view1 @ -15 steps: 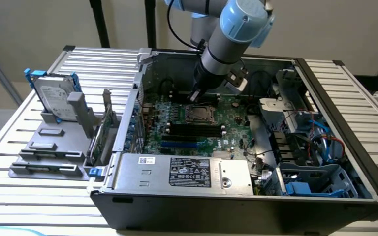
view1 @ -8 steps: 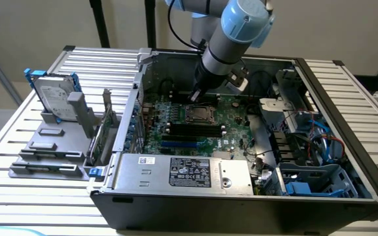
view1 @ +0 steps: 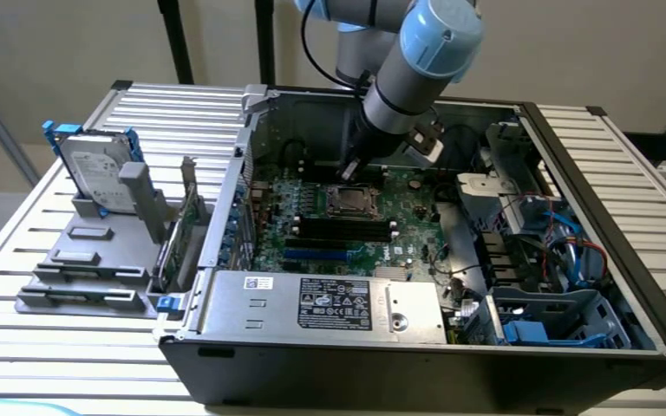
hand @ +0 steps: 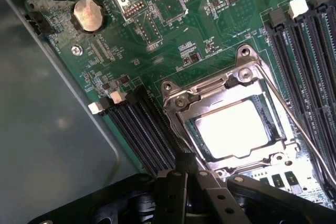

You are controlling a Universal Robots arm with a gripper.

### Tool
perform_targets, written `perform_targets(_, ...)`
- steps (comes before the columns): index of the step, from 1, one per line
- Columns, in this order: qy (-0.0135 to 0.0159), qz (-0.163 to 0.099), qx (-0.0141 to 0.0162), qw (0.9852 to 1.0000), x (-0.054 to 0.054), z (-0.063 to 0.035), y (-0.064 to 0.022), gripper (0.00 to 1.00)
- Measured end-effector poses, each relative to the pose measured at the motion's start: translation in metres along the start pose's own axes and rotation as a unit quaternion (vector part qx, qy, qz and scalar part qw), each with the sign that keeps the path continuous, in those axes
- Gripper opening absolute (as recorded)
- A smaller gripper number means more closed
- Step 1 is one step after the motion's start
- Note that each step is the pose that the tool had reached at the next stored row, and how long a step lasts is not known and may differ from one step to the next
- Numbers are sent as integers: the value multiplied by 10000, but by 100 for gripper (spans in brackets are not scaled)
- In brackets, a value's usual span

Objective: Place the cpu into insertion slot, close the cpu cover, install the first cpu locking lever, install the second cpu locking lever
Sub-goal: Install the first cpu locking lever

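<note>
**Cover down over the seated chip**

Exterior view: the open computer case (view1: 426,260) lies on the counter (view1: 32,260), arm over its motherboard (view1: 345,217). The wrist view adds detail: the cpu cover (hand: 231,124) is closed over the cpu (hand: 233,127), a locking lever (hand: 294,119) at 3 o'clock. Jaws: closed, empty.

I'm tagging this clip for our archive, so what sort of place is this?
Probably a computer assembly or repair test bench: an opened desktop case lies on a slatted metal table, a hard drive sits out beside it, and the gripper hangs near the cpu.
</note>
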State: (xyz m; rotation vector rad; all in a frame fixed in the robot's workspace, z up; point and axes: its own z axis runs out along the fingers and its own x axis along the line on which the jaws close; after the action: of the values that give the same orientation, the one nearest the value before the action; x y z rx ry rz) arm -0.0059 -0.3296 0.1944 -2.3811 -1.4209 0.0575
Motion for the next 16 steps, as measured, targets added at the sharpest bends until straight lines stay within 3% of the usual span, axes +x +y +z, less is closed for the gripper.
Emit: perform_targets(16,-42,-95,31,9999,36,-6,82,11)
